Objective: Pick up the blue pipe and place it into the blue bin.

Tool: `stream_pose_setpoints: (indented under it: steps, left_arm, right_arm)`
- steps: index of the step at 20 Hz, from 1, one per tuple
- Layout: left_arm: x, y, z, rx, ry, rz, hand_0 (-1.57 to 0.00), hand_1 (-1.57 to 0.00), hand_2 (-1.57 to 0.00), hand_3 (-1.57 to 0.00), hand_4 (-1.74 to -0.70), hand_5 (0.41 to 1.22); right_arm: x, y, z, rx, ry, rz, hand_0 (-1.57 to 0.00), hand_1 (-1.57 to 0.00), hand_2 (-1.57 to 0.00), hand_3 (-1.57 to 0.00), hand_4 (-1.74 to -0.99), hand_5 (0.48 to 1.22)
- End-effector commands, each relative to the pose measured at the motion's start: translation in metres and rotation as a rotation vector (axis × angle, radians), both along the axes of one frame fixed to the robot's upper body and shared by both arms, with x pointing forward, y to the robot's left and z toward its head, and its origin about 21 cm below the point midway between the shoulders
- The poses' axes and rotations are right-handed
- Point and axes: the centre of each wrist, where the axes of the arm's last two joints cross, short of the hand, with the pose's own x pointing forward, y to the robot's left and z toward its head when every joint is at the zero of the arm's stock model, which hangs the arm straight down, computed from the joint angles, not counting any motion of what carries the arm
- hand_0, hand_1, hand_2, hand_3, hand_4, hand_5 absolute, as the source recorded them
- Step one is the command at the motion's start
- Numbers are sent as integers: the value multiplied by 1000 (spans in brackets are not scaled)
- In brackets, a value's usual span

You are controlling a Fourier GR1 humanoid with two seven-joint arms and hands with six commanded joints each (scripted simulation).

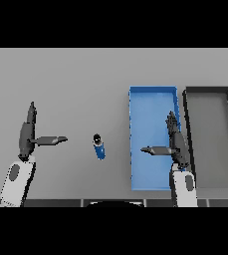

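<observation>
Pipe, blue (99, 146), lies on the grey table (75, 79), apart at nine o'clock of the right hand (174, 144), which hovers open-fingered over the blue bin (153, 94). Left hand (31, 137), fingers straight, sits at the pipe's nine o'clock.

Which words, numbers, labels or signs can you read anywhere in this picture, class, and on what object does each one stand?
None: no readable text shows.
The blue pipe carries no label, only a dark end.
The blue bin and the dark bin beside it are plain.
The grey table, the left hand and the right hand bear no markings.
</observation>
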Motion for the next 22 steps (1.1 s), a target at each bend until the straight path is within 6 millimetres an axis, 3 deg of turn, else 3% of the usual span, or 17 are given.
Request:
stream_pose_setpoints:
  steps: [1, 6, 8, 13, 19, 22]
  left_arm:
    - [0, -1, 0, 0, -5, -1, 1, 1, 1, 1, -967, 594]
    - [4, -5, 1, 3, -5, -4, 1, 1, 1, 1, -967, 594]
    - [-3, 15, 9, 131, -6, -257, 1, 1, 1, 1, -969, 595]
    - [-4, 25, 13, 176, 23, -392, 1, 1, 1, 1, -967, 598]
    - [-24, 12, 21, 174, 37, -615, 1, 1, 1, 1, -989, 566]
    - [-35, -11, 24, 219, 125, -695, 1, 1, 1, 1, -1018, 512]
  right_arm:
    - [0, -1, 0, 0, 0, -1, 1, 1, 1, 1, -1210, 594]
    - [1, -7, 2, 0, -1, -1, 1, 1, 1, 1, -1210, 594]
    - [-8, -19, 12, -241, -97, 104, 1, 1, 1, 1, -1206, 592]
    - [-15, -22, 17, -354, -111, 152, 1, 1, 1, 1, -1191, 587]
    - [-17, -21, 20, -338, -103, 162, 1, 1, 1, 1, -1200, 580]
    - [-12, -18, 25, -321, -113, 169, 1, 1, 1, 1, -1225, 580]
